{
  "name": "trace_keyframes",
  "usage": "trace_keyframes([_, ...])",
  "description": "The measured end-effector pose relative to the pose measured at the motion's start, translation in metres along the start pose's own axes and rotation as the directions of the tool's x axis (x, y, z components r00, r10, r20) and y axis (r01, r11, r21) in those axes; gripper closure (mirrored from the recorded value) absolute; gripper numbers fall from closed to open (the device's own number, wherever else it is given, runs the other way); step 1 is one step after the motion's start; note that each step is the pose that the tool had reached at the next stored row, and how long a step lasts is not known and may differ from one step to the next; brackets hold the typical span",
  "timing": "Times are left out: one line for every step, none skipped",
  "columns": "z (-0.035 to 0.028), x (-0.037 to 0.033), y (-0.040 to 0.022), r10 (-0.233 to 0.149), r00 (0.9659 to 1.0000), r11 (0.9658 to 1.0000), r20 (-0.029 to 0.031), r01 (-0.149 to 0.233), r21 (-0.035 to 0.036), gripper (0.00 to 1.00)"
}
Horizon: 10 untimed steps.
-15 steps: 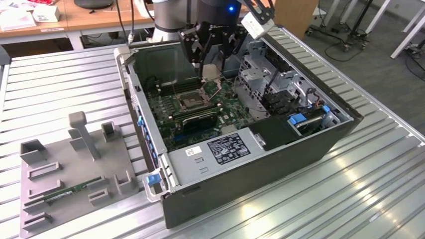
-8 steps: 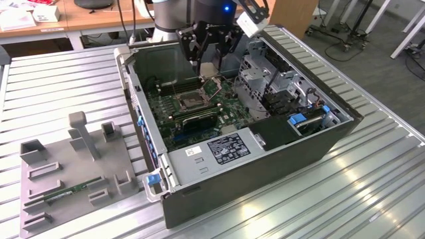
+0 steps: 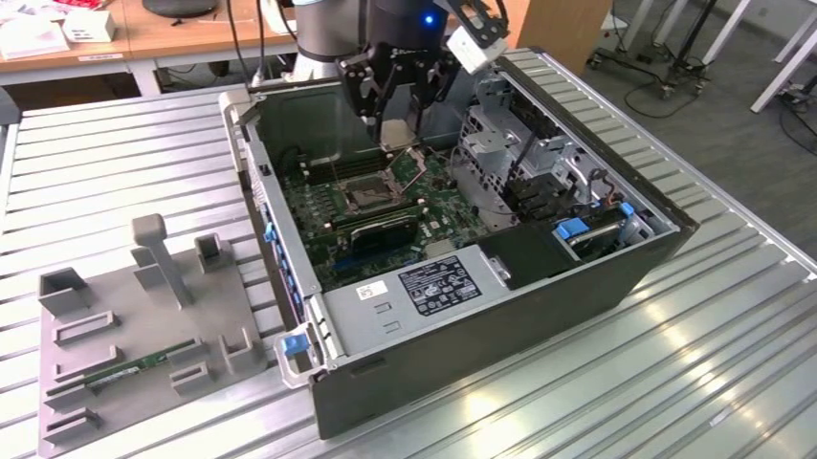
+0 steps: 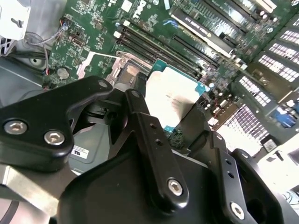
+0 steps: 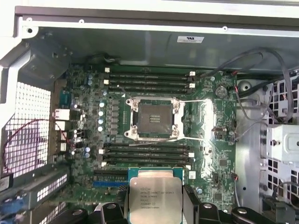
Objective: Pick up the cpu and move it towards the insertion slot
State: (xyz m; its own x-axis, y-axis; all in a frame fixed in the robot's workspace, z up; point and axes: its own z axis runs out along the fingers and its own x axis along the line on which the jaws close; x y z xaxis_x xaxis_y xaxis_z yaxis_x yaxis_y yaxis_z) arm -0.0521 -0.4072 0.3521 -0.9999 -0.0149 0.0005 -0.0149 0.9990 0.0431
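Currently the gripper (image 5: 154,207) is clamping the cpu (image 5: 153,199) and carrying it above the motherboard, short of the insertion slot (image 5: 153,118), needing careful alignment.

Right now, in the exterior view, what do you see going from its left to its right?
Grey holder tray → green memory stick → blue latch → insertion slot → cpu in the gripper → blue drive bay clip.
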Motion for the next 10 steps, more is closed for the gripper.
trace_keyframes([0.0012, -0.0002, 0.0014, 0.001, 1.0000, 1.0000, 0.0000, -0.001, 0.0000, 0.46])
trace_keyframes([0.0025, -0.0003, 0.0030, 0.003, 1.0000, 1.0000, 0.0002, -0.003, 0.0000, 0.46])
trace_keyframes([0.0038, -0.0005, 0.0046, 0.004, 1.0000, 1.0000, 0.0002, -0.004, -0.0001, 0.46])
trace_keyframes([0.0051, -0.0006, 0.0063, 0.004, 1.0000, 1.0000, 0.0003, -0.004, -0.0001, 0.46])
trace_keyframes([0.0064, -0.0008, 0.0079, 0.006, 1.0000, 1.0000, 0.0003, -0.006, 0.0000, 0.46])
trace_keyframes([0.0078, -0.0010, 0.0093, 0.007, 1.0000, 1.0000, 0.0003, -0.007, 0.0001, 0.46])
trace_keyframes([0.0095, -0.0012, 0.0110, 0.008, 1.0000, 1.0000, 0.0003, -0.008, 0.0000, 0.46])
trace_keyframes([0.0110, -0.0014, 0.0125, 0.009, 1.0000, 1.0000, 0.0004, -0.009, 0.0000, 0.46])
trace_keyframes([0.0125, -0.0016, 0.0140, 0.010, 1.0000, 1.0000, 0.0005, -0.010, 0.0000, 0.46])
trace_keyframes([0.0139, -0.0017, 0.0155, 0.011, 0.9999, 0.9999, 0.0005, -0.011, 0.0000, 0.46])
